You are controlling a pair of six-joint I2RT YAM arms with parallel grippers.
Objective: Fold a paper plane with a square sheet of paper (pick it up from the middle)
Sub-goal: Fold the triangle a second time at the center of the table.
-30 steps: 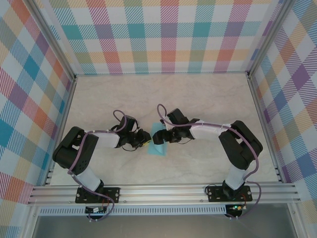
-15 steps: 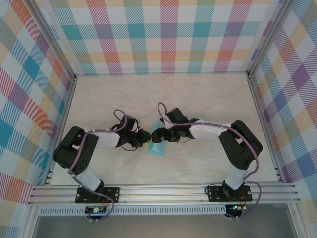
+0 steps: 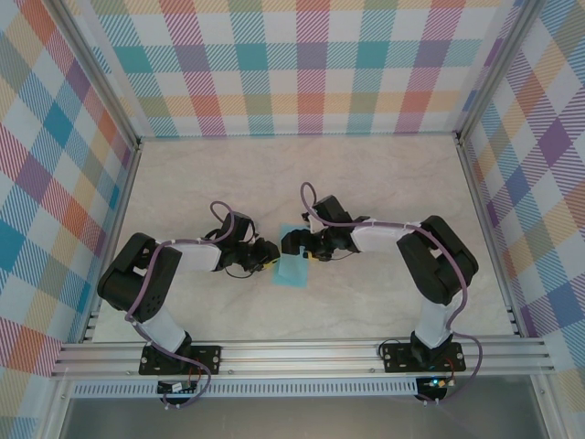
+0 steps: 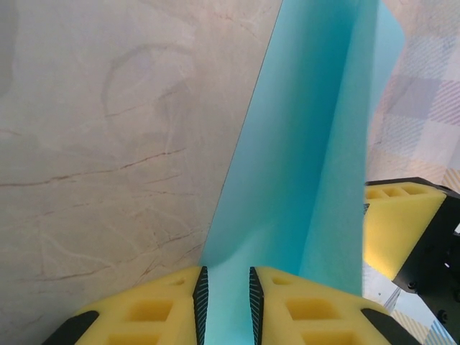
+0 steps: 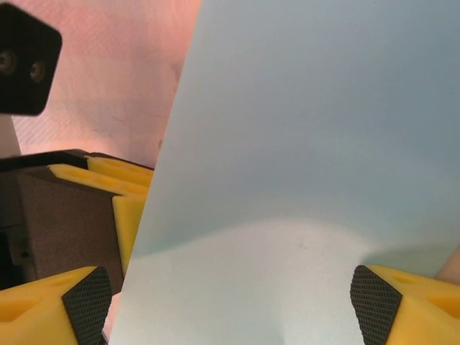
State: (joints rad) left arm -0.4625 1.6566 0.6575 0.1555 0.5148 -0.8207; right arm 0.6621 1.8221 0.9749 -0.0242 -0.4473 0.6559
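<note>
The light blue square sheet of paper (image 3: 292,268) lies on the table between my two grippers. In the left wrist view the paper (image 4: 302,144) runs away from the camera, and its right strip is raised along a crease. My left gripper (image 3: 271,258) sits at the sheet's left edge. Its jaws (image 4: 228,277) stand a narrow gap apart, and the paper shows in that gap. My right gripper (image 3: 293,244) is over the far part of the sheet. It is open wide (image 5: 231,302), and the paper (image 5: 302,144) spans the space between its fingers.
The marble table top (image 3: 384,183) is walled by plaid panels at the back and both sides. An aluminium rail (image 3: 302,352) runs along the near edge by the arm bases. A yellow finger of the right gripper (image 4: 395,230) shows beside the paper's raised strip.
My right gripper has shifted slightly farther back over the sheet, and its wrist has swung. More of the paper shows below it. The left arm has stayed put.
</note>
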